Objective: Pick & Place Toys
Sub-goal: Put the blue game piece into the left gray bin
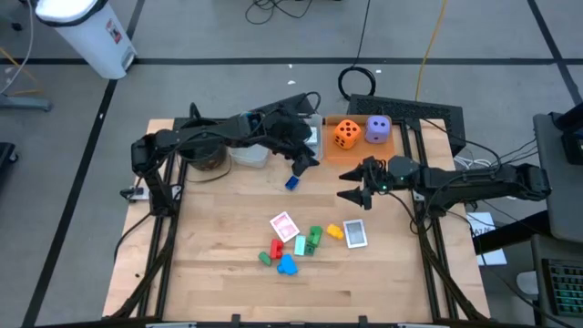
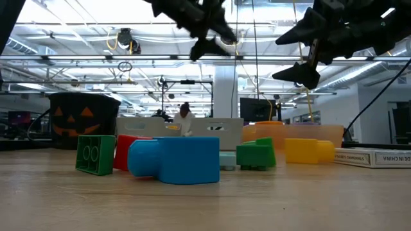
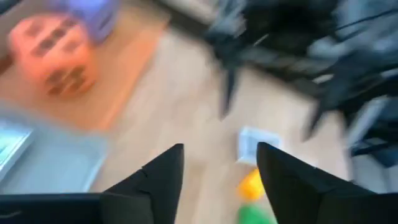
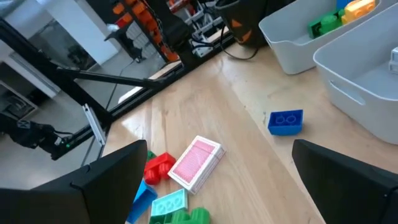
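Observation:
My left gripper [image 1: 303,166] hangs open and empty above the table's far middle, beside the clear bins; its wrist view shows the parted fingers [image 3: 163,175] with nothing between them. A small blue block [image 1: 291,182] lies on the wood just below it and also shows in the right wrist view [image 4: 285,122]. My right gripper [image 1: 352,188] is open and empty, raised over the table right of centre. A cluster of blocks [image 1: 296,248] and two card packs [image 1: 283,225] [image 1: 356,233] lie on the near middle. An orange die [image 1: 346,133] and a purple die [image 1: 377,128] stand on the orange tray [image 1: 360,148].
Clear bins [image 1: 250,151] stand at the far middle; one holds green and yellow blocks [image 4: 339,15]. A black pot with a pumpkin face [image 2: 83,119] stands at the far left. Bare wood lies between the blue block and the cluster.

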Robot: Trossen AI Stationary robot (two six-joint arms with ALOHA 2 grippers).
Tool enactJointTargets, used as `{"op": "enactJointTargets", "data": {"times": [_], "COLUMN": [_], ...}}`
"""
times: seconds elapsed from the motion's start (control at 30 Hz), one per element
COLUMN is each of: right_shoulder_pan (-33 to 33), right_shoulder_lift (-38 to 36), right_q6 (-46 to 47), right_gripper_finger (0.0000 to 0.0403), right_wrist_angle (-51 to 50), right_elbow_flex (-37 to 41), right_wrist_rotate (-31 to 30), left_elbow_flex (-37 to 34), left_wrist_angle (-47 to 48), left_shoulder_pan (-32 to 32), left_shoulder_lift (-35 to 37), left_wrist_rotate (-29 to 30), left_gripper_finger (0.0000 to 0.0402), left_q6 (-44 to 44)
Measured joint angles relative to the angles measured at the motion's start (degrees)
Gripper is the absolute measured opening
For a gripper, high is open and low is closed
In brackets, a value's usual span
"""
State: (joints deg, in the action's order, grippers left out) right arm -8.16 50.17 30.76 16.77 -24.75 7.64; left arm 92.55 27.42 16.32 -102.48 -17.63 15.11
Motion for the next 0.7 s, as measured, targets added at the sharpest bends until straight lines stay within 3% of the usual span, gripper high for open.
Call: {"op": "enactJointTargets", "data": {"times": [0.17, 0.33, 0.7], "right_shoulder_pan": [0.00, 0.00, -0.09], "right_shoulder_lift": [0.00, 0.00, 0.02], "right_q6": [-0.60, -1.48, -0.96], "right_gripper_finger": [0.0393, 0.0393, 0.0393], "right_wrist_angle": [-1.20, -2.65, -3.91], "right_elbow_flex": [0.00, 0.00, -0.04], "right_wrist_rotate": [-0.15, -0.39, -0.33], "left_elbow_flex": [-0.04, -1.31, -6.01], "left_wrist_angle": [11.71, 13.42, 13.84], "left_shoulder_pan": [-0.32, -2.42, -3.85], "left_shoulder_lift": [0.00, -0.57, -5.72], "left_wrist_rotate": [10.05, 18.69, 20.44], "left_gripper_finger": [0.0248, 0.0263, 0.0256], "left_q6": [0.27, 2.63, 11.30]}}
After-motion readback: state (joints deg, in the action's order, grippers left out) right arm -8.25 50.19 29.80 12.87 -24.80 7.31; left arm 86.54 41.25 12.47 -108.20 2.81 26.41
